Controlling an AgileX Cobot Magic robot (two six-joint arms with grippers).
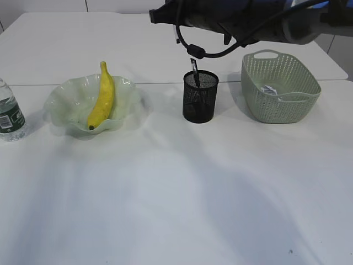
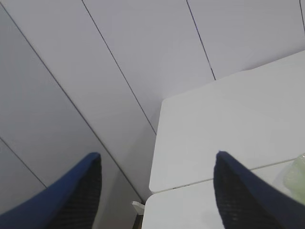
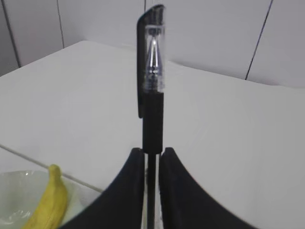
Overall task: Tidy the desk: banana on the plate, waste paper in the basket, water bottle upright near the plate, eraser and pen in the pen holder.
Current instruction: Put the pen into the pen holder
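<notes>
My right gripper [image 3: 152,150] is shut on the pen [image 3: 152,76], which sticks out past the fingertips, cap end farthest. In the exterior view a pen [image 1: 193,69] leans out of the black mesh pen holder [image 1: 200,99] under the right arm [image 1: 231,19]; the fingers are not made out there. The banana [image 1: 102,102] lies on the green plate [image 1: 60,102]. The water bottle [image 1: 10,113] stands upright left of the plate. Waste paper [image 1: 270,89] lies in the basket [image 1: 281,105]. The eraser is out of view. My left gripper [image 2: 158,154] is open and holds nothing.
A seam [image 1: 154,83] runs between the two white tables behind the plate and holder. The left wrist view looks past the table corner [image 2: 159,186] at the wall and floor. A black cable [image 1: 190,47] loops down from the right arm above the holder.
</notes>
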